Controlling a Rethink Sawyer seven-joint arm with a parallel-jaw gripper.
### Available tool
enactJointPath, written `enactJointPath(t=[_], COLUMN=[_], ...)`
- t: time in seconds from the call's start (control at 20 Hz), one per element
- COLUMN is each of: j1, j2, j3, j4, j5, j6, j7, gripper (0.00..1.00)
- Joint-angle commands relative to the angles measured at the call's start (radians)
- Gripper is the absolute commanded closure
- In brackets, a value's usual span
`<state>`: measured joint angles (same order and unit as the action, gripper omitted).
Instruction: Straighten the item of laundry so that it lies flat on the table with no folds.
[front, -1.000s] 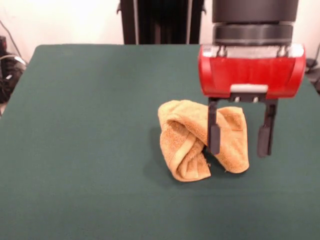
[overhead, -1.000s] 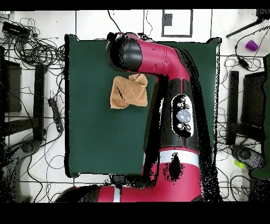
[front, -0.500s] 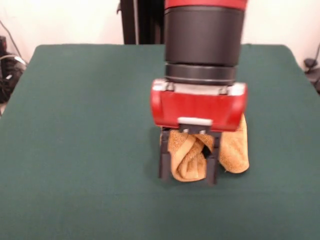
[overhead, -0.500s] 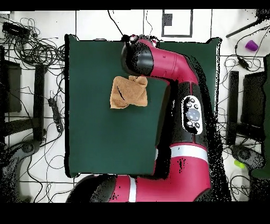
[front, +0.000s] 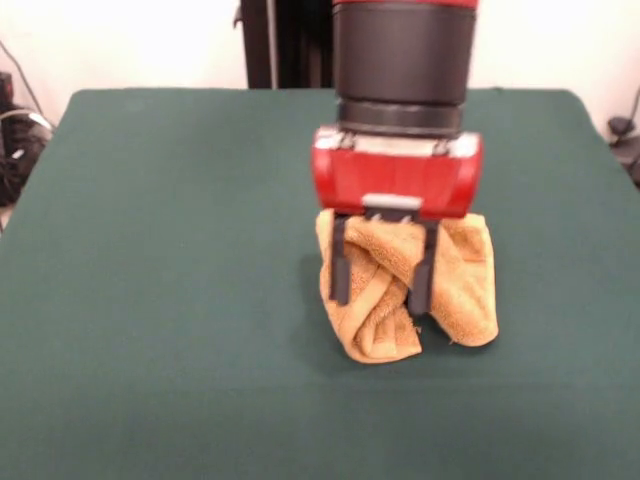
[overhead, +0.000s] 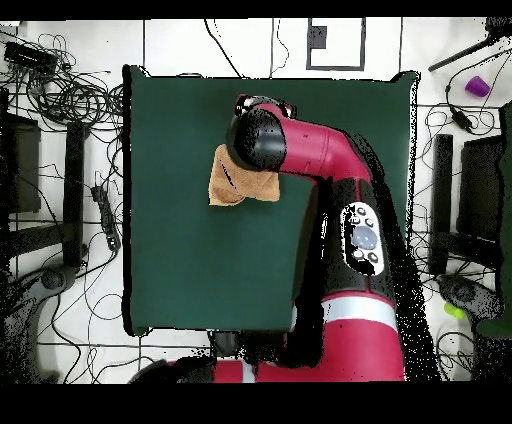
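Note:
The golden yellow-orange towel (front: 462, 283) lies bunched and twisted in a heap right of the middle of the dark green table (front: 150, 250). My gripper (front: 380, 285) hangs at a tilt over the heap's left part. It is open, and its two black fingers (front: 340, 272) stand either side of a twisted roll of cloth. I cannot tell whether they touch it. In the overhead view the arm's wrist covers the gripper and the towel's right part; the towel's left part (overhead: 224, 184) shows beside it.
The table (overhead: 200, 260) stretches wide on all sides of the towel. The black pedestal (front: 300, 40) stands at the far edge. Cables (overhead: 60, 90) and gear lie on the floor round the table.
My gripper came from the right of the towel to over it. In the last half second it shifted toward the robot's base, and the fingers now sit lower over the heap, still open.

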<state>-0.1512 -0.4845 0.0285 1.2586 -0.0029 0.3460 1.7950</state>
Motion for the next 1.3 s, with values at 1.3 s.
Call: enactJointPath(t=[1.3], j1=[-0.036], j2=[-0.093], j3=[0.136], j4=[0.343], j5=[-0.128], j6=[-0.195], j7=[0.098], gripper=[0.0])
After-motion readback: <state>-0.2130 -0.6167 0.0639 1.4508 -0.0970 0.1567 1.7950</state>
